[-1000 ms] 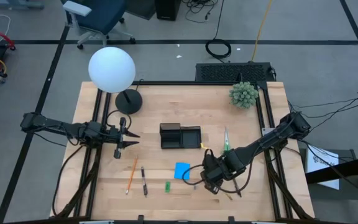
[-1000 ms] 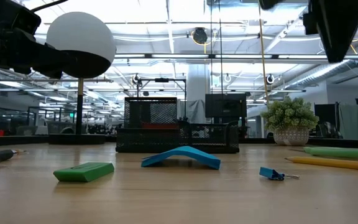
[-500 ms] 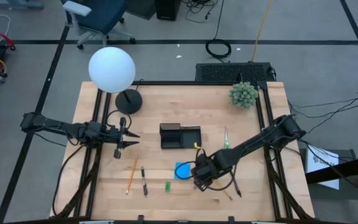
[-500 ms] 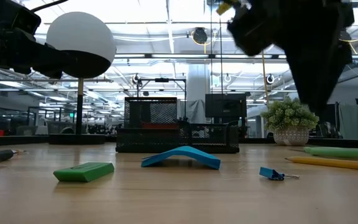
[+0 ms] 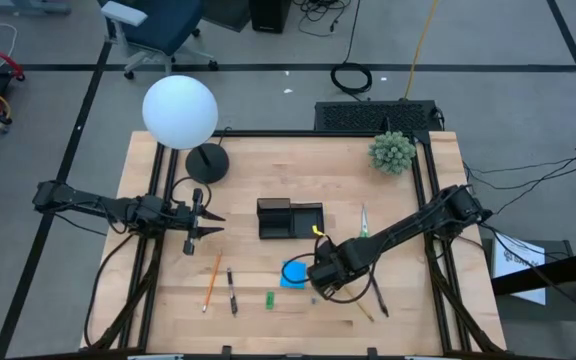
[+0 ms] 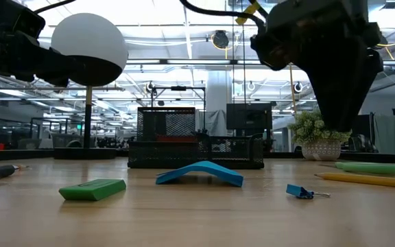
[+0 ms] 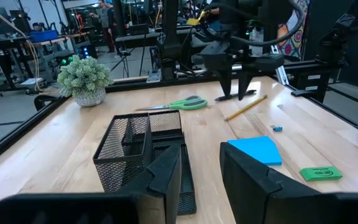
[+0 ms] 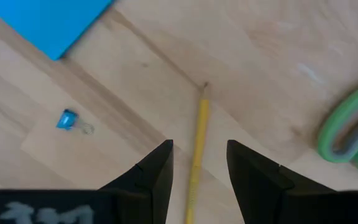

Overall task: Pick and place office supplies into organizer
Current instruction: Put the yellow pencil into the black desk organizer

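The organizer (image 5: 290, 219) sits near the middle of the table and, judged from the high view and the left wrist view, none of the loose supplies lie in it yet, though the mesh hides part of its inside, so the task looks barely begun. Still out on the wood are at least 7 items: the orange pencil (image 5: 211, 281) and the black pen (image 5: 231, 291) at the near left, the small green piece (image 5: 269, 299) just right of them, the blue note pad (image 5: 293, 273) near the centre, a tiny blue binder clip (image 8: 69, 119) close to the pad, the yellow pencil (image 8: 197, 144) and the green-handled scissors (image 5: 364, 227) to the right of the organizer. The right gripper (image 8: 199, 163) hangs above the near-centre of the table, just right of the note pad, its 2 fingers apart and empty, straddling the yellow pencil from above without touching it; that pencil seems the likely next pick. The left gripper (image 7: 200, 169) waits at the left side of the table, well apart from the supplies, pointing across toward the organizer with its fingers parted and nothing between them. A white globe lamp (image 5: 180, 112) and a fuzzy green plant (image 5: 392, 152) stand at the far edge.
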You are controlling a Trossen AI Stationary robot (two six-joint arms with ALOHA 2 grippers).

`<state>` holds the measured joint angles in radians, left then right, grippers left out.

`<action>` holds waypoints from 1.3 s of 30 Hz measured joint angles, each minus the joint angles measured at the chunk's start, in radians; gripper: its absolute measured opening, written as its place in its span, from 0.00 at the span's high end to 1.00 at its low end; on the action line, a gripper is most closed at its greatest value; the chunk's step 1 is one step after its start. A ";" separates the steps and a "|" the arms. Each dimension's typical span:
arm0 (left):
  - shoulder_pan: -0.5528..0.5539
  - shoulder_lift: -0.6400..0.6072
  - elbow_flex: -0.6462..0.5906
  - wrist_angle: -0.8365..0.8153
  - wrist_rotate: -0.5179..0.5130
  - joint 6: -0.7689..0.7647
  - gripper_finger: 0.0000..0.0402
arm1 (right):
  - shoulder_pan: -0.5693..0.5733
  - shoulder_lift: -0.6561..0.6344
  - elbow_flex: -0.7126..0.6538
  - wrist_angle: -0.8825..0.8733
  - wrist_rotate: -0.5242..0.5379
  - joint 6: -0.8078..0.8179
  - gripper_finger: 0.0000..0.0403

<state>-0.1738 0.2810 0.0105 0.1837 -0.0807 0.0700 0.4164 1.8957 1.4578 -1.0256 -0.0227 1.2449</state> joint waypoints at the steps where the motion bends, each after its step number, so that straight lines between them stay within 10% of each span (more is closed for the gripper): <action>1: 0.000 0.000 0.000 0.000 0.000 0.000 0.71 | 0.001 0.000 0.000 -0.002 0.000 -0.004 0.65; 39: 0.000 0.000 0.000 0.000 0.000 0.000 0.71 | 0.242 0.000 -0.062 0.029 -0.034 0.222 0.65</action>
<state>-0.1738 0.2810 0.0105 0.1837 -0.0806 0.0700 0.6586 1.8954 1.3955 -0.9966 -0.0570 1.4665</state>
